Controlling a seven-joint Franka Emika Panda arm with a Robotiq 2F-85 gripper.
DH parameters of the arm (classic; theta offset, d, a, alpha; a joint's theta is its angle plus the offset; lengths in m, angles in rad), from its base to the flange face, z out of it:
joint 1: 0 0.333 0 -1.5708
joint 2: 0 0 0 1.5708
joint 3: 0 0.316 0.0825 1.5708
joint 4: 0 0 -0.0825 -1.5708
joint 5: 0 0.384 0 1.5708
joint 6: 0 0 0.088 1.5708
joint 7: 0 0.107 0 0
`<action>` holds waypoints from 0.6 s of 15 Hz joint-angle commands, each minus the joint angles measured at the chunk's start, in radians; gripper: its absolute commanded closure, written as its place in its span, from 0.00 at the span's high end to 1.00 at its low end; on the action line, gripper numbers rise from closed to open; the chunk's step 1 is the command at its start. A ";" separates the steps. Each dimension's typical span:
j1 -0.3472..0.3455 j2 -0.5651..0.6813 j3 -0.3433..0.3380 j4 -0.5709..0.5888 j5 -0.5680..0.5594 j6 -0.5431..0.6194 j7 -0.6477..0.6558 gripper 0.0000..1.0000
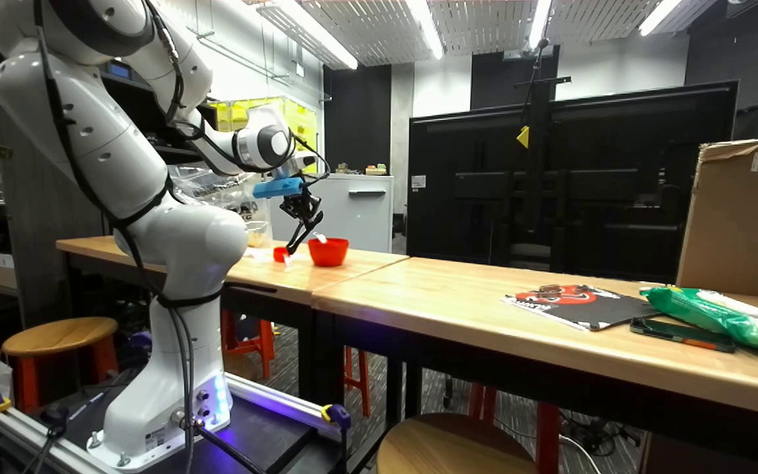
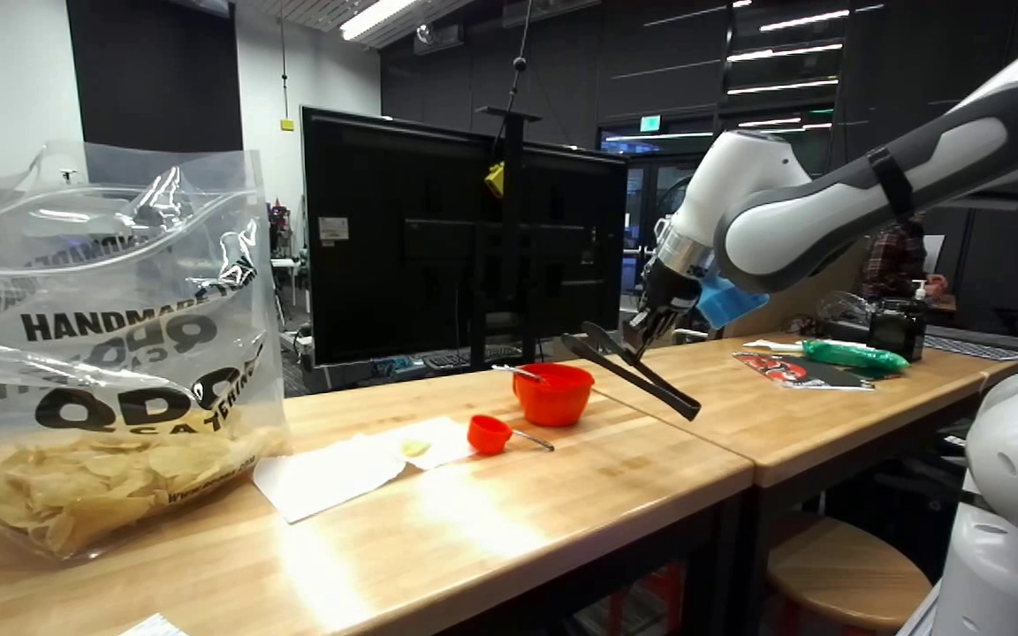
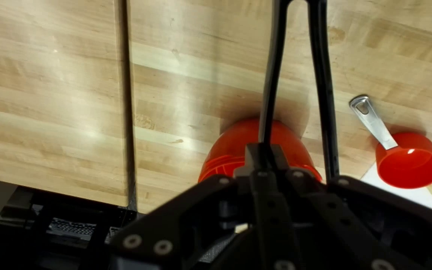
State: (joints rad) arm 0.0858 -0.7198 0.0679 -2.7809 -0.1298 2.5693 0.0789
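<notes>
Fingers of the gripper are pinched onto one leg of some black tongs, with the second leg running past on the 2 o'clock side and both joining at 12 in the wrist view. So yeah, the tongs are in the grip, held at a slant right by the red bowl. Their free tips are hidden in the wrist shot, but in an exterior view they point to 10 o'clock and show just above its rim. Edge-wise, going by the wrist view: the seam between the two tabletops sits at 9 from the bowl, decent strip of wood between, more wood spreading toward 11 and 12. Outer edge cuts across at 8. Tighter side is 3, where you've got a red measuring cup, handle pointing to 11, right by white paper.
</notes>
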 commanded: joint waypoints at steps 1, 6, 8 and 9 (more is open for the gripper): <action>0.026 0.005 -0.012 0.002 0.038 0.017 -0.063 0.01; 0.035 0.006 -0.018 0.004 0.044 0.016 -0.087 0.01; 0.032 0.018 -0.026 0.004 0.049 0.021 -0.091 0.01; 0.031 0.027 -0.034 0.004 0.052 0.025 -0.094 0.01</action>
State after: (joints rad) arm 0.1107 -0.7130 0.0590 -2.7781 -0.1146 2.5694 0.0246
